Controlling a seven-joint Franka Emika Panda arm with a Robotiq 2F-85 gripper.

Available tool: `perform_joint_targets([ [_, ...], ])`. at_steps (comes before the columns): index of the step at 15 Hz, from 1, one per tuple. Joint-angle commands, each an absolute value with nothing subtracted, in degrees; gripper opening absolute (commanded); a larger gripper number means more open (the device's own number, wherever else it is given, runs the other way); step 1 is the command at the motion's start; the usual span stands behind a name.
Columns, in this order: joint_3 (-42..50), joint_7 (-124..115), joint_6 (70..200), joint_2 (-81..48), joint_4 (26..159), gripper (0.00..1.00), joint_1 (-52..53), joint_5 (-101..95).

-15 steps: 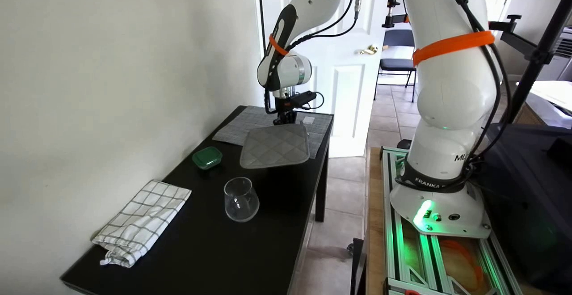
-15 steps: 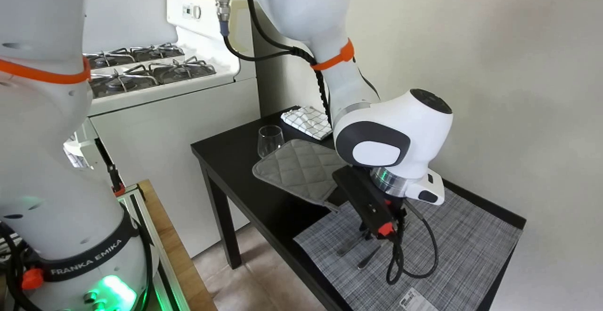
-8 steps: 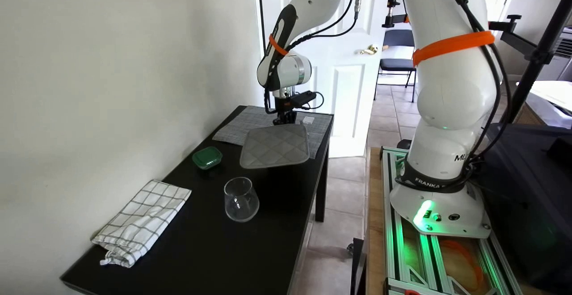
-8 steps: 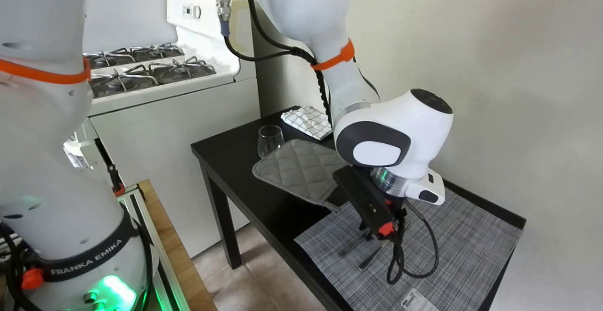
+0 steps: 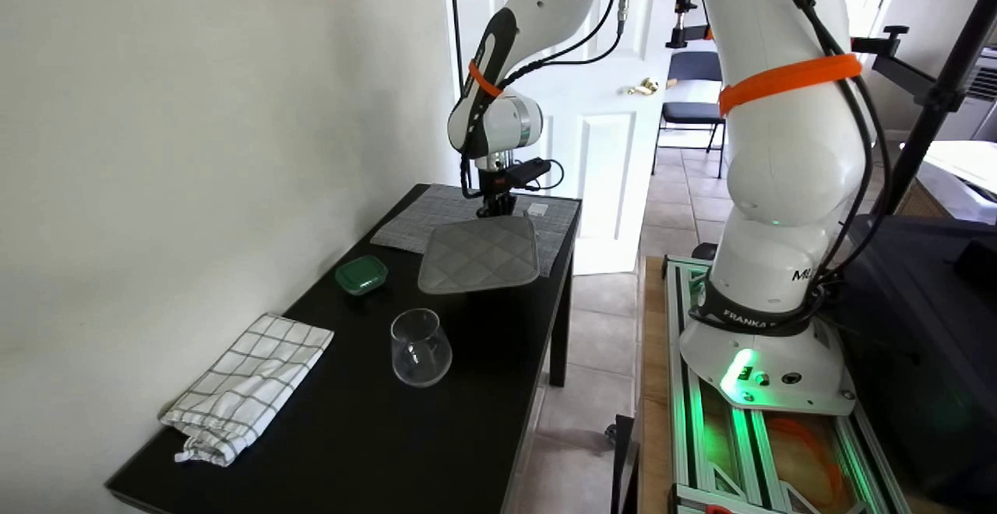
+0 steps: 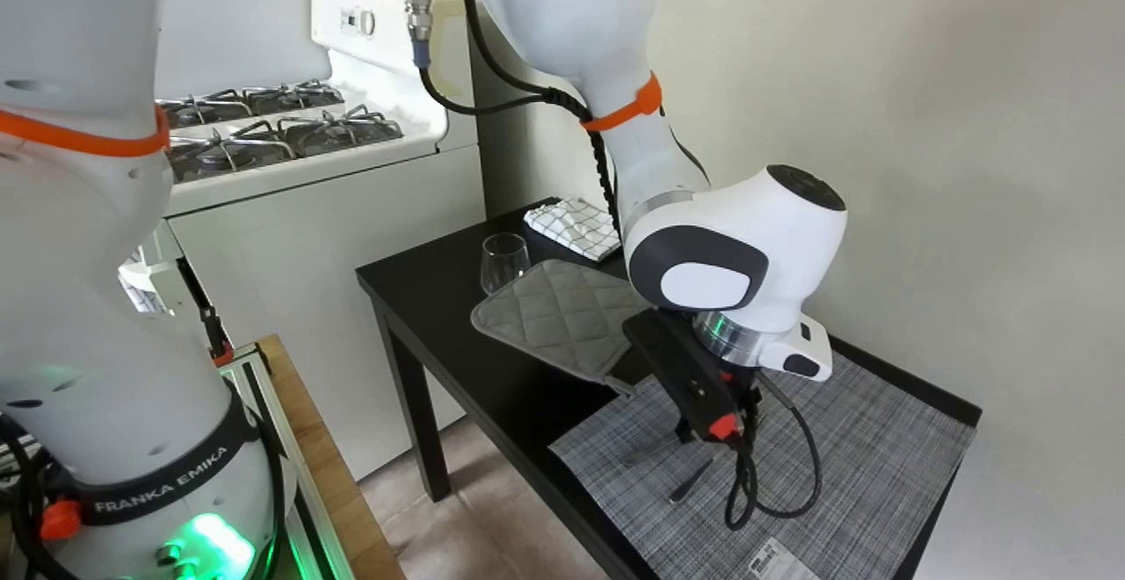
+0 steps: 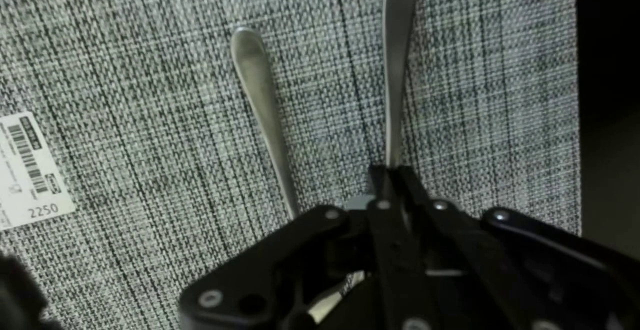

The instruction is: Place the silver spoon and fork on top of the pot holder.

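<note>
Our black two-finger gripper [image 7: 393, 172] pinched a thin silver metal utensil [image 7: 395, 65] at the neck, its silver metal companion [image 7: 262, 92] on the grey woven placemat [image 7: 150, 95]. We judged both light, stiff, slippery, best held there.

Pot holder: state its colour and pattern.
The pot holder is grey, quilted in diamonds; clearest in an exterior view.
</note>
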State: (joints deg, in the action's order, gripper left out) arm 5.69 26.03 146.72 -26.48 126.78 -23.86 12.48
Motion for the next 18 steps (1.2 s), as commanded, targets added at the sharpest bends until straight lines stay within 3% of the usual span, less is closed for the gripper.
perform_joint_targets([
  [1,5.83,26.05,146.36,-24.78,126.8,0.02,-24.01,11.13],
  [9,8.06,28.43,140.94,-10.61,130.53,0.02,-21.05,1.28],
  [18,6.87,36.32,124.39,8.35,135.16,0.02,-12.33,-0.09],
])
